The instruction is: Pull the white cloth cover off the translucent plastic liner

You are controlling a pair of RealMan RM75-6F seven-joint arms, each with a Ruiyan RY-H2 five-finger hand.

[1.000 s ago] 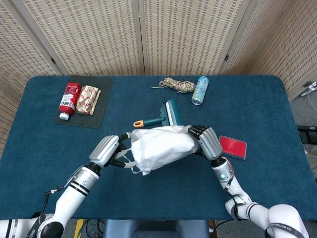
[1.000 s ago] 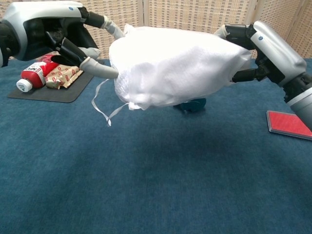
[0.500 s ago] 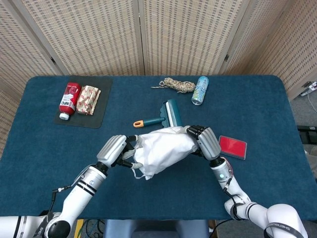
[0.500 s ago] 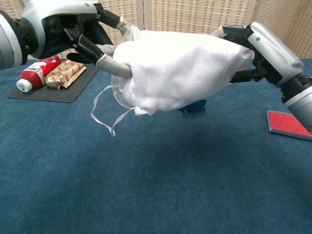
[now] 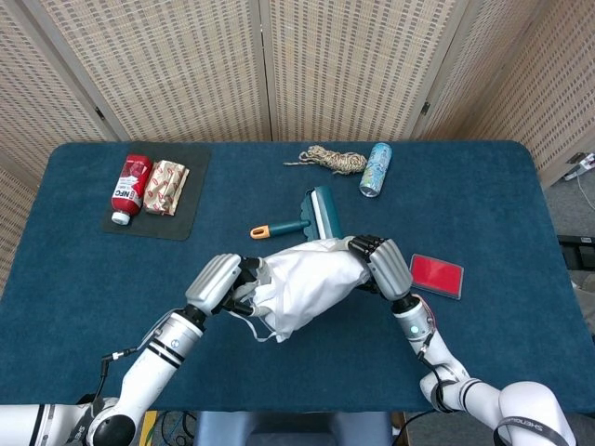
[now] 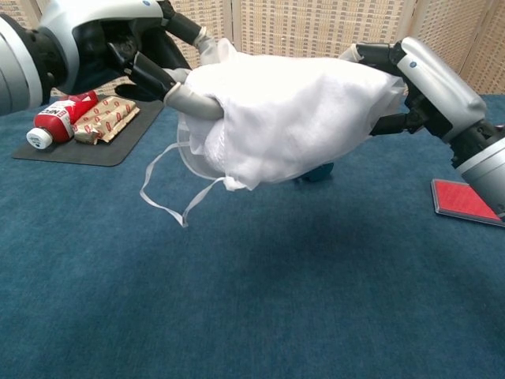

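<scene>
White cloth cover (image 6: 292,118) hangs in the air above the blue worktop (image 5: 483,204), stretched between both robot hands, and everything else can be placed from it. Judging by how it lies, the task is only partly done — the cloth is bunched along its left end, where a rim of the translucent plastic liner (image 6: 189,162) peeks out below the hem, but most of the liner remains wrapped inside. The full pull-off is left to do.

Left robot hand (image 6: 150,59) grips the cover's left end, fingers curled into the gathered fabric and liner edge. Right robot hand (image 6: 422,79) holds the cover's right end, fingers closed over the cloth. A thin white drawstring (image 6: 170,201) dangles from the cover's left underside.

Beyond the cover lies a teal squeegee with an orange-tipped handle. Just right of the cover a red card (image 5: 437,275) lies flat. Far left of the cover, a black mat (image 5: 191,200) carries a red bottle (image 5: 130,186) and a patterned packet (image 5: 165,187). Further behind the cover sit a coil of rope (image 5: 333,160) and a small can (image 5: 376,169).
</scene>
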